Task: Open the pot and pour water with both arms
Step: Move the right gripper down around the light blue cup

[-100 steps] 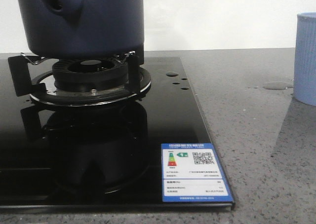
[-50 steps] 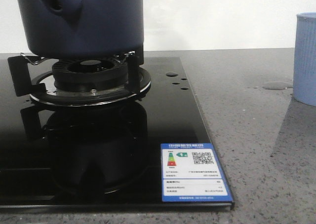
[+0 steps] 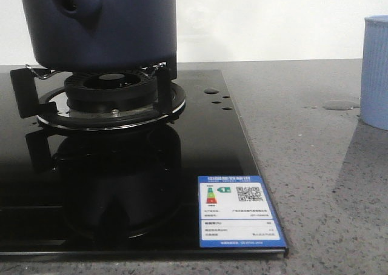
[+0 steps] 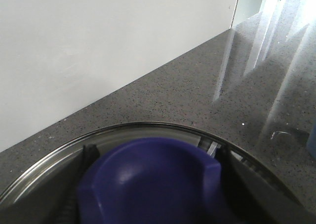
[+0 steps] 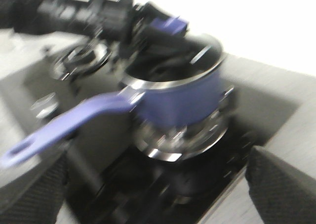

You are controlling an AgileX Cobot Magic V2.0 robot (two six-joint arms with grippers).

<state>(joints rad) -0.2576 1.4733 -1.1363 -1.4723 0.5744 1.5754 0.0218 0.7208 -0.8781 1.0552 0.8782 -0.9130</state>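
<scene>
The right gripper [image 5: 157,160] is spread wide and holds nothing. Its two fingers frame the stove [image 3: 200,142] from well back, and the heavy blur in its wrist view suggests the arm is moving. The left gripper [image 4: 153,157] is closed narrow on the knob [image 4: 148,179] of the lid [image 4: 44,162], with a dark finger pressed to each side of it.

The pot [image 3: 103,26] stands on the right-hand burner [image 3: 112,96] of the stove. The cup [image 3: 376,69] is well apart from it, on the counter to the right.

The coming move turns on the handle [image 5: 64,125]. Its long axis runs out from the pot's rim toward the right gripper's side, low and roughly level, so I judge the right arm to be the one placed to take it. It would have to line its open fingers across that axis, not along it. The lid seems to sit just above the pot's mouth, but the blur makes it impossible to tell whether it is clear of the rim.

Compared with a second ago, the front view shows no difference: the pot has not shifted on the burner.
</scene>
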